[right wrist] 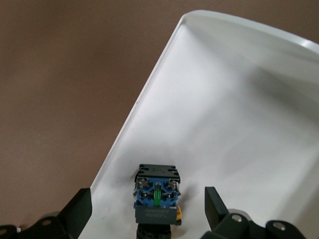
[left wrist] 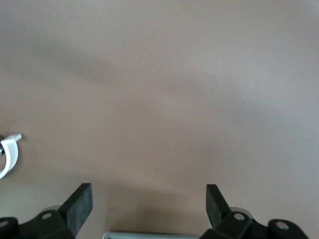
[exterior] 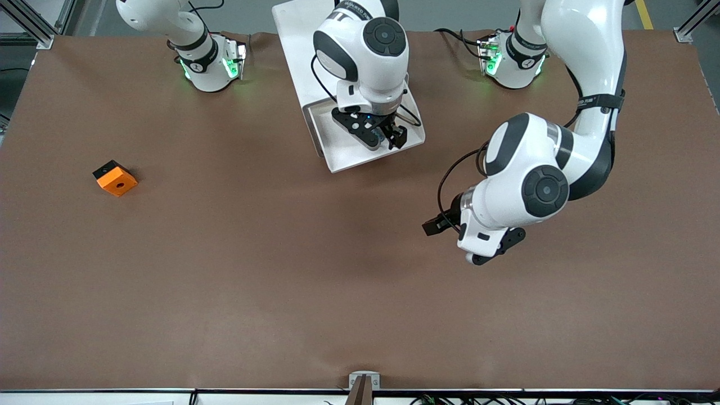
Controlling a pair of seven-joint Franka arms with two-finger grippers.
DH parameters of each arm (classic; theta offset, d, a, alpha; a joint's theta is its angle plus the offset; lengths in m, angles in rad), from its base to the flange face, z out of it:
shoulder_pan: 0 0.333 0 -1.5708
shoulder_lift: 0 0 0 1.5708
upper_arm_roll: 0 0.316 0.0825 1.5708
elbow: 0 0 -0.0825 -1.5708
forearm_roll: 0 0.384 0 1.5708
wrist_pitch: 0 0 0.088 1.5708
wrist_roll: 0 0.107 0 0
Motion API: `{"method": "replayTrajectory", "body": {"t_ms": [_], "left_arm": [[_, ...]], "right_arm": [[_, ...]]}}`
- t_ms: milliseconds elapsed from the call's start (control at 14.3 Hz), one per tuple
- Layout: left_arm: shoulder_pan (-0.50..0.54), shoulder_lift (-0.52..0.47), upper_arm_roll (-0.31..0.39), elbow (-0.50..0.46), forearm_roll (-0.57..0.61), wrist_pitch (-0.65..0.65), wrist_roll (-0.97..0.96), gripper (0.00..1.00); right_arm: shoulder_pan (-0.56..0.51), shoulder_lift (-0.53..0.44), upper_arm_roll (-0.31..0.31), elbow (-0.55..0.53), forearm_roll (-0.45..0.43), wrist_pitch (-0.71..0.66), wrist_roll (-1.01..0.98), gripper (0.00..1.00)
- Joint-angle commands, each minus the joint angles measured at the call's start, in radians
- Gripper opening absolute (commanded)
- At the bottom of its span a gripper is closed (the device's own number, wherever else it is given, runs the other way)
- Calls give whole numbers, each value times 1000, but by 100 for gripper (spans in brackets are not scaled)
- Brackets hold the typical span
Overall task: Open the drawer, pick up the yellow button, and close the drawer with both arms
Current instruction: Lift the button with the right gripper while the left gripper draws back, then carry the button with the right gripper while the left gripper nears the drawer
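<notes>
With the drawer (exterior: 337, 147) pulled open at upper centre, the right gripper (exterior: 388, 134) hangs spread over the button (right wrist: 156, 195) lying inside, poised to pinch it, while the left gripper (exterior: 478, 236) waits spread above bare tabletop (exterior: 281, 270).

Robotics lab: two white arms (exterior: 360, 50) (exterior: 562, 140) are standing bolted along a brown paper-covered tabletop (exterior: 281, 270), green status lights glowing at their bases, aluminium frame posts (exterior: 34, 25) showing at the corners, cables running along the edge.
</notes>
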Motion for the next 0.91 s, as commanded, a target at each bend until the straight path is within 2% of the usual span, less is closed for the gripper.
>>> {"method": "replayTrajectory", "body": {"t_ms": [0,489,559,628,768,838], "left_arm": [[-32,-23,2,-22,58,64,16,100],[-45,-29,2,-24,57,90,6,100],[-45,-29,2,-24,57,91,6,100],[-46,-29,2,-24,57,91,6,100],[-46,-29,2,-24,57,95,6,100],[-45,-29,2,-24,57,99,6,100]], "right_arm": [[16,15,-14,21,-17,-5,7,100],[15,15,-14,19,-19,-6,5,100],[15,15,-14,19,-19,-6,2,90],[15,15,-14,19,-19,-6,-1,75],[15,15,-14,19,-18,-6,-1,37],[15,15,-14,19,-17,-6,2,22]]}}
